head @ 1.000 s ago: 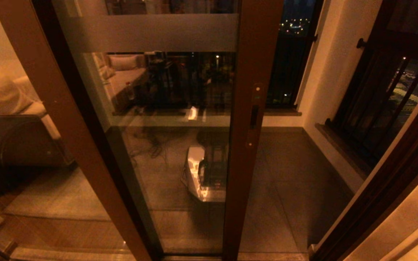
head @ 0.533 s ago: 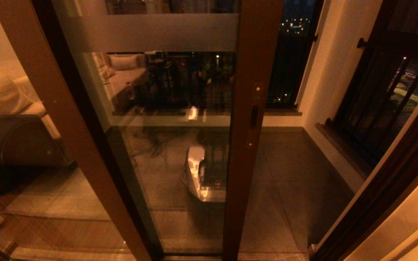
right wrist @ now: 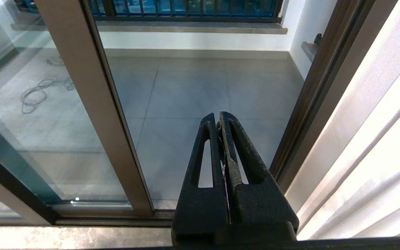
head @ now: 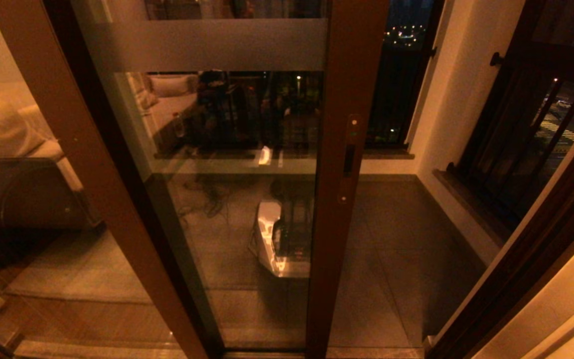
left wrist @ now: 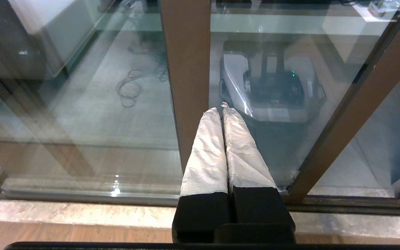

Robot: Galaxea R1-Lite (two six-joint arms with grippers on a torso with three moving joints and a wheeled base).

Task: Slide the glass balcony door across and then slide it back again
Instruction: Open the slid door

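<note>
The glass balcony door [head: 237, 199] stands partly slid across, a frosted band [head: 207, 45] near its top. Its reddish-brown stile [head: 344, 149] carries a slim handle slot [head: 349, 159]. No gripper shows in the head view. In the left wrist view my left gripper [left wrist: 221, 110], fingers wrapped in pale cloth, is shut on nothing. It points low at the door glass [left wrist: 290, 146] between two brown stiles, apart from it. In the right wrist view my right gripper [right wrist: 218, 116] is shut and empty, facing the open gap beside the door stile [right wrist: 92, 104].
Right of the stile the doorway opens onto the grey tiled balcony floor [head: 396, 239]. Black-barred railing windows [head: 521, 139] line the balcony's far and right sides. The dark door jamb [head: 531, 259] bounds the gap at the right. A narrower brown-framed panel [head: 82, 149] overlaps at left.
</note>
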